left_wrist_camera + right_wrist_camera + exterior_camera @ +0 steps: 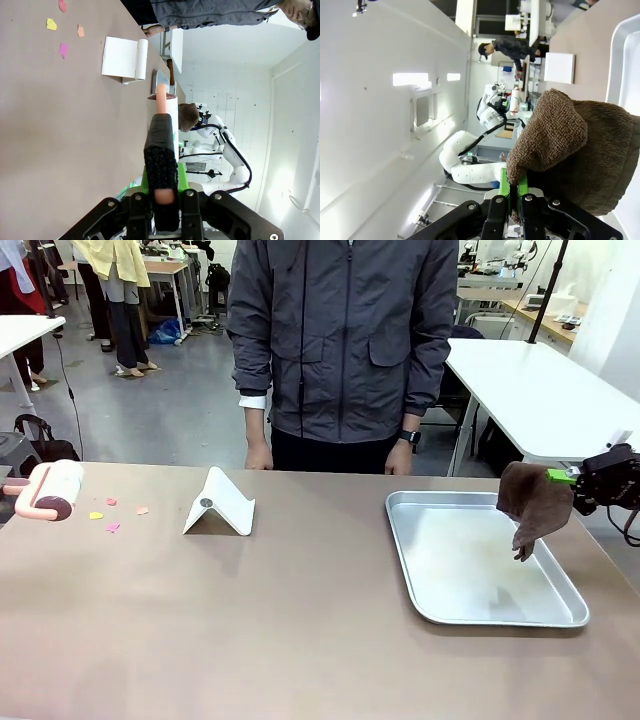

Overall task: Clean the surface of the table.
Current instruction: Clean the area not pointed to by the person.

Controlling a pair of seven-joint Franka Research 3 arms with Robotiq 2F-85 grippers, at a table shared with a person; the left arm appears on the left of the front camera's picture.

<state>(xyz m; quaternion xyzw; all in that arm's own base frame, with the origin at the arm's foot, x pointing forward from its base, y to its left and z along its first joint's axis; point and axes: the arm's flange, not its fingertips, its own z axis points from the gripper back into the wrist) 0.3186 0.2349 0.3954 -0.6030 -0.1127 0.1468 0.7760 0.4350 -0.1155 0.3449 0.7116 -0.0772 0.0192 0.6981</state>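
The brownish table point(300, 620) spreads across the front view. At its far left a lint roller point(55, 488) with a white roll and pink handle hovers well above the table, to the left of several small coloured paper scraps point(112, 515). My left gripper point(162, 150) is shut on the roller's pink handle point(161, 97); the scraps point(63, 49) lie ahead of it. At the right, my right gripper point(562, 477) is shut on a brown cloth point(535, 502) that hangs over the right edge of a silver tray point(560, 618). In the right wrist view the cloth point(570, 145) bunches out of the gripper point(512, 200).
A white folded stand point(220, 505) sits on the table between the scraps and the tray. A person in a grey jacket point(340, 340) stands at the far edge, hands down. A white-topped table point(540, 390) stands behind on the right.
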